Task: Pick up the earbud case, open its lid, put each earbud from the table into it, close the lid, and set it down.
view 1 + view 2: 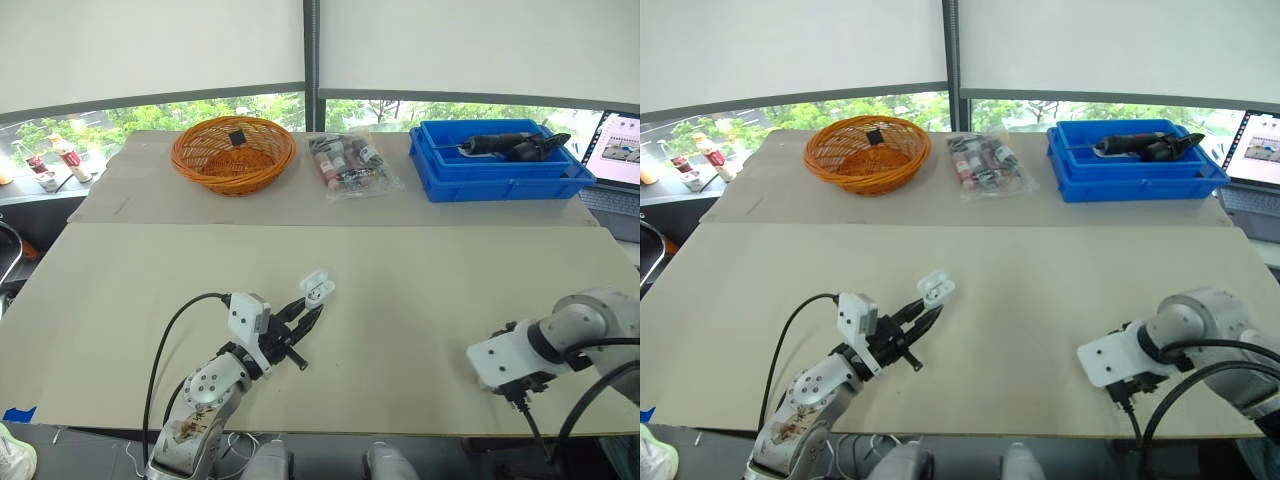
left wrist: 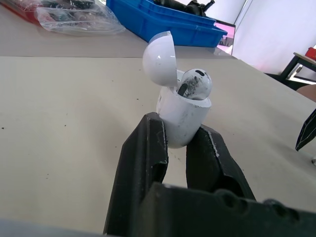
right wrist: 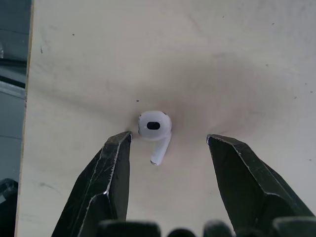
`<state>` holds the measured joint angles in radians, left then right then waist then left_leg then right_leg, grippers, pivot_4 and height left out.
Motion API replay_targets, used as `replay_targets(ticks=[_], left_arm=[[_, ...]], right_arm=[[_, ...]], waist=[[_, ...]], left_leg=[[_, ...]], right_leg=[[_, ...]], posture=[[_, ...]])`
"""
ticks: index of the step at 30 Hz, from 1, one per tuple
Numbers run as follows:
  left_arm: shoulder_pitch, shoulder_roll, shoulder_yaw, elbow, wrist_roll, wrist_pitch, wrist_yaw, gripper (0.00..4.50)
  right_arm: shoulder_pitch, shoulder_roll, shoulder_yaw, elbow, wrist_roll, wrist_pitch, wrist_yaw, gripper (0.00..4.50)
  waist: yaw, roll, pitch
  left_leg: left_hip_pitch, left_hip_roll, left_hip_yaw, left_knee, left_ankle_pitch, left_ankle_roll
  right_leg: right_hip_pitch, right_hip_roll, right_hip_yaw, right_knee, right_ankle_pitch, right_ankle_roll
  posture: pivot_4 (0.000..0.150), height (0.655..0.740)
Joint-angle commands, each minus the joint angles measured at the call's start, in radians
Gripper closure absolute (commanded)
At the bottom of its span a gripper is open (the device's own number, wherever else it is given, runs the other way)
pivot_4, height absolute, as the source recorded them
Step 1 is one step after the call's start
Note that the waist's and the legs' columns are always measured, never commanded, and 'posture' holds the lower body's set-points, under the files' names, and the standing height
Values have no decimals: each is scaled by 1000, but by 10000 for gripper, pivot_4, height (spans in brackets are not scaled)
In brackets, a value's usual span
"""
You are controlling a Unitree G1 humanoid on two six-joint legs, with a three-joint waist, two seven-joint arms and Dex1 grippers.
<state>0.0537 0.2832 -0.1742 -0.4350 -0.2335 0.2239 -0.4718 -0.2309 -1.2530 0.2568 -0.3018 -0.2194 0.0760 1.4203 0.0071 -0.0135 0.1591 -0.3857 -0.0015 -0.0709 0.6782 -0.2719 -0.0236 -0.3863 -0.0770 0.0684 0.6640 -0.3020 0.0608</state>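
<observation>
The white earbud case [image 2: 180, 116] is pinched low on its body by my left gripper [image 2: 177, 133], held well above the table [image 1: 420, 280] near its front middle. Its lid [image 2: 160, 57] is tipped back open, and one white earbud [image 2: 194, 84] sits in the case with its head sticking out. In the head view the case [image 1: 316, 289] shows at the tips of the left gripper [image 1: 303, 322]. A second white earbud [image 3: 154, 131] lies flat on the table near the front right. My right gripper [image 3: 169, 137] hangs over it, open, one finger on each side and not touching.
Along the back of the table stand an orange wicker basket [image 1: 233, 153], a clear bag of small items [image 1: 350, 163] and a blue bin [image 1: 500, 165] holding a dark tool. A laptop [image 1: 620, 150] sits at the far right. The right gripper [image 1: 520, 393] is close to the table's front edge.
</observation>
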Motion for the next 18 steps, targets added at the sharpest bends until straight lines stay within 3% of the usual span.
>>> replay_targets(ticks=[1, 18], left_arm=[[-1, 2, 2, -22, 2, -18, -4, 39927], [-5, 1, -3, -12, 6, -24, -6, 39927]], right_arm=[[-14, 16, 14, 9, -11, 12, 16, 17786], [-68, 69, 53, -2, 5, 38, 117, 17786]], waist=[[0, 0, 0], [-2, 0, 0]], left_leg=[[0, 0, 0, 0, 0, 0], [1, 0, 0, 0, 0, 0]], right_leg=[[0, 0, 0, 0, 0, 0], [1, 0, 0, 0, 0, 0]], posture=[[1500, 7400], [1500, 7400]])
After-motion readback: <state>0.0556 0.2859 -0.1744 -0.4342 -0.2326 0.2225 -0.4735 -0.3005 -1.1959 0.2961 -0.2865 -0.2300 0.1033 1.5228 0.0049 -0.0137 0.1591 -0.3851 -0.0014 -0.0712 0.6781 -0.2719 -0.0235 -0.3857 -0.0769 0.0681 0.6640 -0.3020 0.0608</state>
